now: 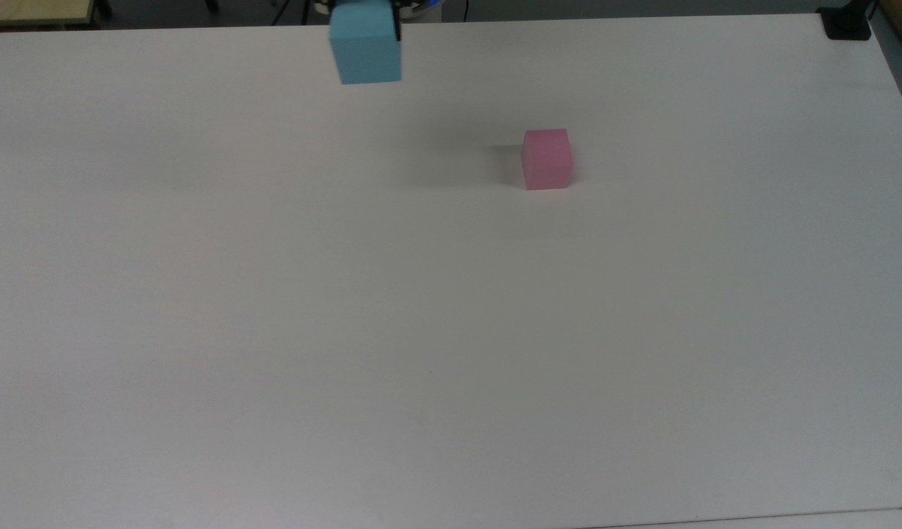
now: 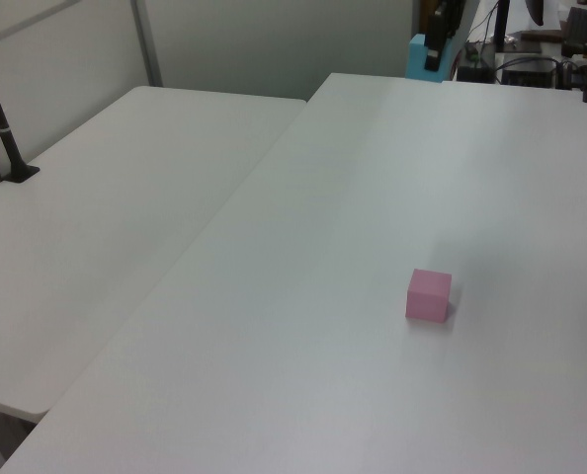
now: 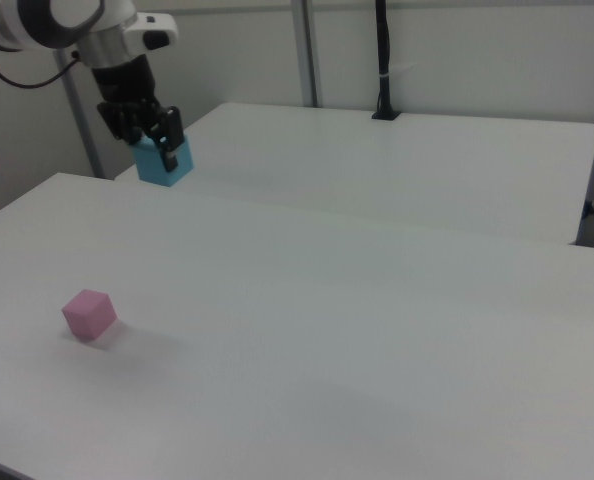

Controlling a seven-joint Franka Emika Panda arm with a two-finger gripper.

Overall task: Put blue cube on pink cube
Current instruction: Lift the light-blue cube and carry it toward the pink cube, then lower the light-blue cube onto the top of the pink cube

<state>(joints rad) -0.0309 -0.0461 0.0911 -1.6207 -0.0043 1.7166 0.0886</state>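
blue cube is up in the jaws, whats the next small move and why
Probably carry the small sky-blue foam cube sideways toward the pale pink foam cube, staying high. The gripper holds it clear above the white table, and in the top view it sits well off to the pink cube's left.

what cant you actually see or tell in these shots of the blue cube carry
- Top view: the blue cube meets the upper edge, which cuts off the gripper above it.
- Left view: the dark gripper blends into the clutter behind, so its grip is unclear there.
- Right view: the gripper's fingers cover the blue cube's top part.
- Pink cube: its underside and far faces are hidden by its own body.
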